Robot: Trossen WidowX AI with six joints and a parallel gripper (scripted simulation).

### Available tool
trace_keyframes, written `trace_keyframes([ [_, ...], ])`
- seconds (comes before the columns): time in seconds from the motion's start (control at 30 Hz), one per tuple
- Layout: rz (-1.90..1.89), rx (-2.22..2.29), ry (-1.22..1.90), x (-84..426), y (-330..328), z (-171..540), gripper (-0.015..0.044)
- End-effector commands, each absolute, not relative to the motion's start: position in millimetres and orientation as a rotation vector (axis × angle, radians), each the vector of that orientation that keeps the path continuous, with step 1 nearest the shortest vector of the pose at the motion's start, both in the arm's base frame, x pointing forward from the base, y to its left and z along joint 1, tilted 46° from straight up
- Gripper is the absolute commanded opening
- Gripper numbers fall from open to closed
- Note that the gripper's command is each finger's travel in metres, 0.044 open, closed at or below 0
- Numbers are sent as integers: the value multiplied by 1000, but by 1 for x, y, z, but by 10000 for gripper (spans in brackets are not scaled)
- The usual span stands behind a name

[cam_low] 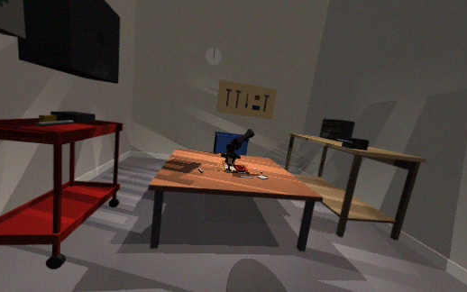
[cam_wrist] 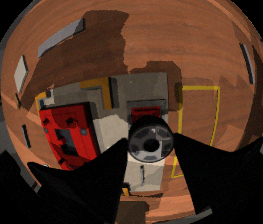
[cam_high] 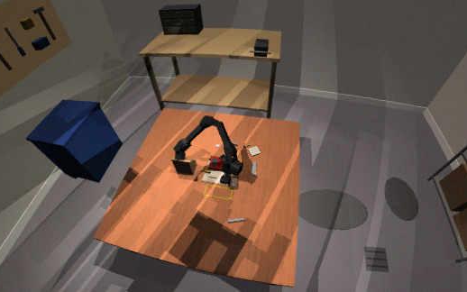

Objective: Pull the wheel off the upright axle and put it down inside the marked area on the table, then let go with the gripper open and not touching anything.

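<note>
The wheel (cam_wrist: 151, 142), dark with a grey spoked face and a dark centre hole, is between the two black fingertips. My gripper (cam_wrist: 150, 140) (cam_high: 226, 178) is shut on it, over the pale board (cam_wrist: 157, 82) (cam_high: 207, 179). No axle shows in the wheel's hole; the wheel's height above the board is hard to tell. A thin grey pin or slot (cam_wrist: 142, 174) shows on the board just below the wheel in the wrist view. The marked area, a yellow outline (cam_wrist: 200, 87) (cam_high: 217, 196), lies beside the board, right of the wheel in the wrist view.
A red part (cam_wrist: 88, 142) (cam_high: 215, 162) sits on the board's left in the wrist view, near an orange angle piece (cam_wrist: 104, 85). A smaller red piece in a grey block lies just behind the wheel. A grey bar (cam_high: 236, 220) lies beyond the outline, and a pale square (cam_high: 254, 150) lies farther back.
</note>
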State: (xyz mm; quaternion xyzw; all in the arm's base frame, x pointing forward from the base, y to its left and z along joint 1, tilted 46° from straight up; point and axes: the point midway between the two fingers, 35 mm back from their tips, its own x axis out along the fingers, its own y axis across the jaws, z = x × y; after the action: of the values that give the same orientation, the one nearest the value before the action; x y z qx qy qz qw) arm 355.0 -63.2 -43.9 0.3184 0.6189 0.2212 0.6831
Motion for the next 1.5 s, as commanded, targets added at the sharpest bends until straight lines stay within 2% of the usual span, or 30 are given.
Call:
trace_keyframes([
  [0.0, 495, 709, 1387, 355, -65, -42, 0],
  [0.97, 494, 711, 1385, 353, -72, -35, 0],
  [1.27, 493, 711, 1386, 346, -96, -11, 0],
  [1.47, 488, 720, 1387, 341, -100, -23, 0],
])
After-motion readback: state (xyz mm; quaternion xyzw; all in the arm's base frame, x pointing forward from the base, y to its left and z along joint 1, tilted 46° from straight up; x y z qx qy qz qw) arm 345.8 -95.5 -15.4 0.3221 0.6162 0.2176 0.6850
